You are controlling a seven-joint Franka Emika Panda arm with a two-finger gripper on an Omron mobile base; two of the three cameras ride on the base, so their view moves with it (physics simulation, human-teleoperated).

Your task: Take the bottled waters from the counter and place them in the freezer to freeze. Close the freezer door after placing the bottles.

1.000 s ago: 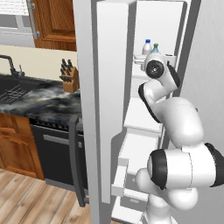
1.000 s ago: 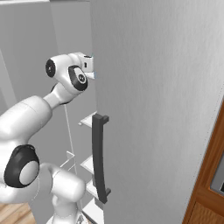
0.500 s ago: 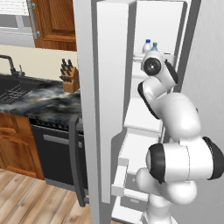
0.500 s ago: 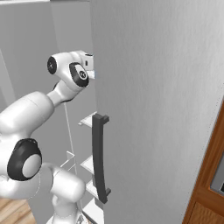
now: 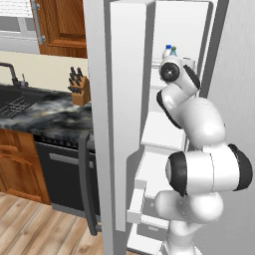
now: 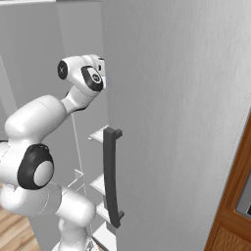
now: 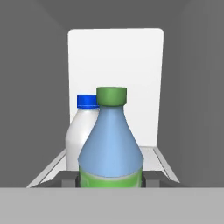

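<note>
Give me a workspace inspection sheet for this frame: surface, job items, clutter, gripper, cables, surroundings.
Surface: white freezer shelf carries the white bottle; dark marble counter to the left of the freezer.
Job's things: green-capped blue bottle upright, closest to the hand camera; white bottle with blue cap upright behind it to the left; whether they touch cannot be told. Freezer door open.
Clutter: knife block on the counter.
Grippers: gripper shut on the green-capped blue bottle, one dark finger at each side of its base.
Cables: nothing seen.
Surroundings: black sink, black dishwasher, wooden cabinets, wood floor.
</note>
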